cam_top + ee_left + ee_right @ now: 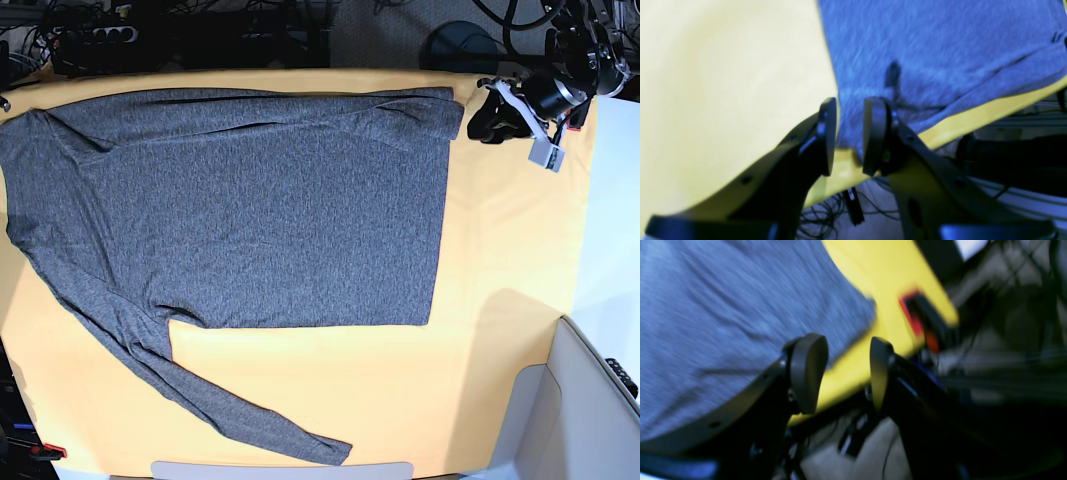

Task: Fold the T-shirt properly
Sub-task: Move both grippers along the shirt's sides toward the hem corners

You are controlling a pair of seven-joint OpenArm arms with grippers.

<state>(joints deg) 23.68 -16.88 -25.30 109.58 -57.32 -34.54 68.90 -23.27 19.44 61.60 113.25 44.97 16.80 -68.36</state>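
Observation:
The charcoal-grey T-shirt (260,210) lies spread flat on the yellow-orange tablecloth (510,260), with one long sleeve trailing toward the front edge. My left gripper (487,118) sits at the shirt's far right corner. In the left wrist view its jaws (849,113) stand apart, with the corner of the T-shirt (940,50) showing in the gap at the table's edge. My right gripper (846,346) is open and holds nothing. It hovers at an edge of the T-shirt (723,313), with bare tablecloth (880,276) showing between its fingers. The right arm does not show in the base view.
A red-and-black clamp (917,320) grips the table corner near my right gripper. Cables (840,206) hang below the table edge under my left gripper. A grey and white panel (590,400) stands at the front right. More cables and gear (200,30) lie behind the table.

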